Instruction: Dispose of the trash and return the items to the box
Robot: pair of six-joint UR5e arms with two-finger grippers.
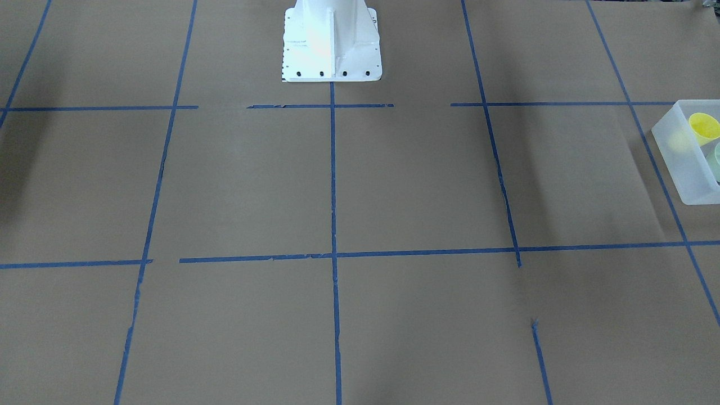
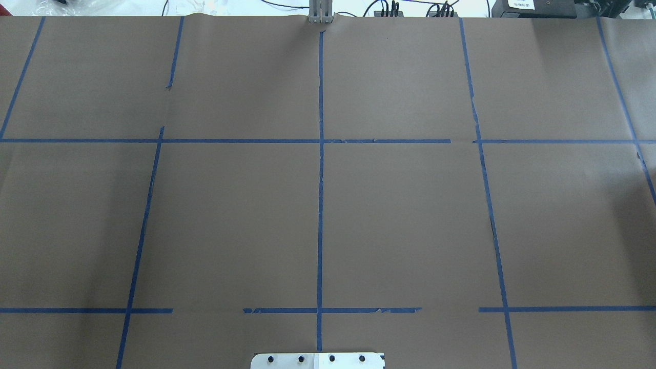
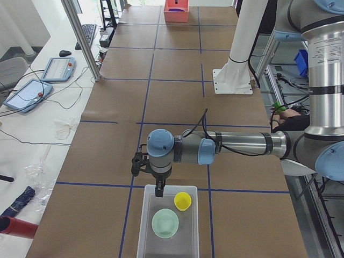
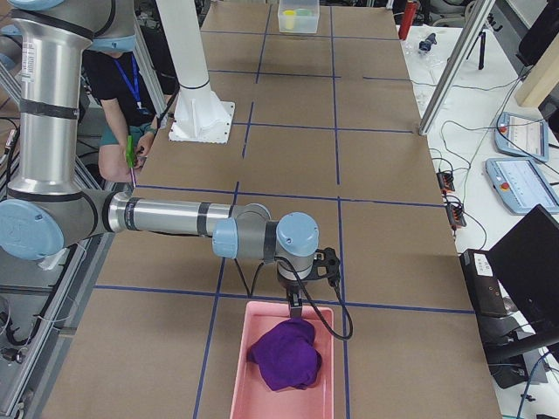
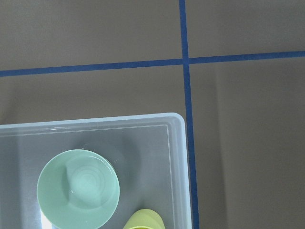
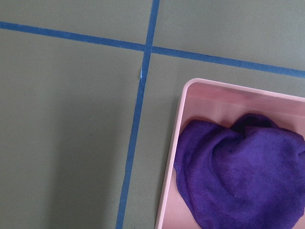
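Observation:
The frosted white box (image 3: pixel 144 226) stands at the table end on my left side. In it are the yellow cup (image 3: pixel 183 200) and the mint-green bowl (image 3: pixel 164 223), both upright. They show in the left wrist view too: box (image 5: pixel 178 162), bowl (image 5: pixel 77 186), cup (image 5: pixel 143 219). The front-facing view catches the box (image 1: pixel 683 169) and cup (image 1: pixel 704 127) at its right edge. My left gripper (image 3: pixel 159 191) hangs over the box's edge nearest the table centre; I cannot tell if it is open. My right gripper (image 4: pixel 297 307) hangs over a pink bin's edge; its state is unclear.
The pink bin (image 4: pixel 240 367) at the table end on my right side holds a crumpled purple cloth (image 4: pixel 286 353), also in the right wrist view (image 6: pixel 243 176). The white robot pedestal (image 1: pixel 332 45) stands at the table's robot-side edge. A metal pole (image 3: pixel 83 40) and tablets (image 3: pixel 56 69) are on the operators' side.

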